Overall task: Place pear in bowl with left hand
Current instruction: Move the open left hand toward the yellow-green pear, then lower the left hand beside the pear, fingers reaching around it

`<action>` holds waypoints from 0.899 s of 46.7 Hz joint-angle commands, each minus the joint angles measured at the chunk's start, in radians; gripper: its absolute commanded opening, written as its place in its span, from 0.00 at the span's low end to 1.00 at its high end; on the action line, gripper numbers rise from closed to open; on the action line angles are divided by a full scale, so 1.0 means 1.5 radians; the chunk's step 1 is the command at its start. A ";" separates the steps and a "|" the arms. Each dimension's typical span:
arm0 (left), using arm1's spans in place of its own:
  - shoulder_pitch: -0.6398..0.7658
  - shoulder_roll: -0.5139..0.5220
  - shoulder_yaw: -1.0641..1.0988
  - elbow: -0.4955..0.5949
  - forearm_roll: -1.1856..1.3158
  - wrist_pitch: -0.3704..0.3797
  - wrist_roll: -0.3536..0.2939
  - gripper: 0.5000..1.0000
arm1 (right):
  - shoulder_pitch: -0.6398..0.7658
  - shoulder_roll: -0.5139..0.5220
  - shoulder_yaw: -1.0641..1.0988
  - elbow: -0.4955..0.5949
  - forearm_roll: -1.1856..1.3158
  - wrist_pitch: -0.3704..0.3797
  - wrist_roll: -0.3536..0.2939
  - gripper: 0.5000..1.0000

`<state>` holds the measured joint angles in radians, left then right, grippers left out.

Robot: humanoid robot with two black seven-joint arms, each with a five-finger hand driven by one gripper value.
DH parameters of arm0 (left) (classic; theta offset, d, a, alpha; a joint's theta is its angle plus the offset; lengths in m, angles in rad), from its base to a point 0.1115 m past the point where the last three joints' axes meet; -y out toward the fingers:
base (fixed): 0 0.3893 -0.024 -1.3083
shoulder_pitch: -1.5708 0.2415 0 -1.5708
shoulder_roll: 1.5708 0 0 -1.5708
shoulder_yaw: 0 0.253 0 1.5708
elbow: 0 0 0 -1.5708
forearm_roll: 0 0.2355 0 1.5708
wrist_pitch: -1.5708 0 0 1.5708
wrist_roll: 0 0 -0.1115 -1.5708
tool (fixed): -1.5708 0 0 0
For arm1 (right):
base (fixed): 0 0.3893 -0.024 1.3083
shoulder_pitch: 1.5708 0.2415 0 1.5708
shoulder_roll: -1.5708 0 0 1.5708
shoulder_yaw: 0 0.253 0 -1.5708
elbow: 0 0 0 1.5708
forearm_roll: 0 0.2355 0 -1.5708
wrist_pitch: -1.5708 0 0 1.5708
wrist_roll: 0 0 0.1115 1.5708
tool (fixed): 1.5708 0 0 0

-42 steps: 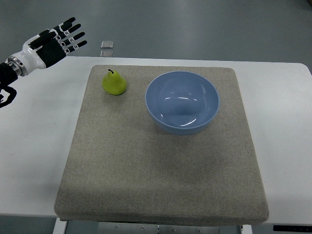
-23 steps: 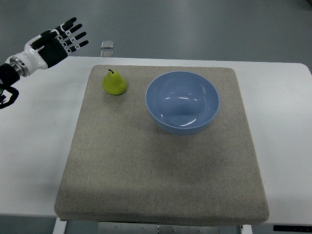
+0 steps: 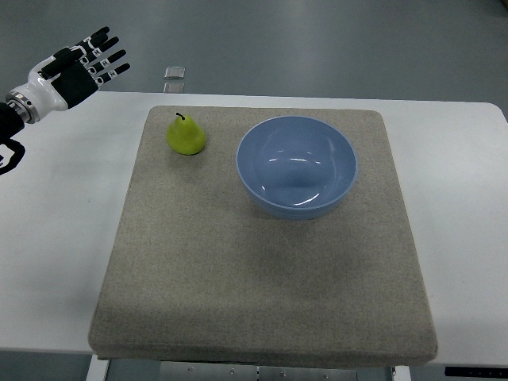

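A yellow-green pear (image 3: 186,136) with a dark stem stands upright on the grey mat (image 3: 262,270), near its far left corner. A light blue bowl (image 3: 297,167), empty inside, sits on the mat just right of the pear. My left hand (image 3: 83,65), black and white, hovers open at the top left, above the table's far left edge. It is well to the left of the pear, fingers spread and holding nothing. No right arm shows.
The mat lies on a white table (image 3: 55,238). A small pale square object (image 3: 175,72) lies on the floor beyond the table's far edge.
My left hand has drifted left and slightly away, farther from the pear. The pear and bowl have not moved.
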<state>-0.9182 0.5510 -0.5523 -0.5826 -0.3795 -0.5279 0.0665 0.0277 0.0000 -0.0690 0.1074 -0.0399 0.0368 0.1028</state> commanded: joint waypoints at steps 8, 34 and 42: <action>-0.003 0.002 0.004 0.002 0.115 -0.007 -0.026 0.99 | 0.000 0.000 0.000 0.000 0.000 0.000 0.000 0.85; -0.072 0.006 0.003 -0.021 0.733 0.000 -0.145 0.99 | 0.000 0.000 0.000 0.000 0.000 0.000 0.000 0.85; -0.086 0.005 0.013 -0.055 0.800 0.000 -0.145 0.99 | 0.000 0.000 0.000 0.000 0.000 0.000 0.000 0.85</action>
<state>-1.0421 0.5593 -0.5445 -0.6399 0.7761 -0.5276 -0.1506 0.0276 0.0000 -0.0690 0.1074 -0.0399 0.0368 0.1028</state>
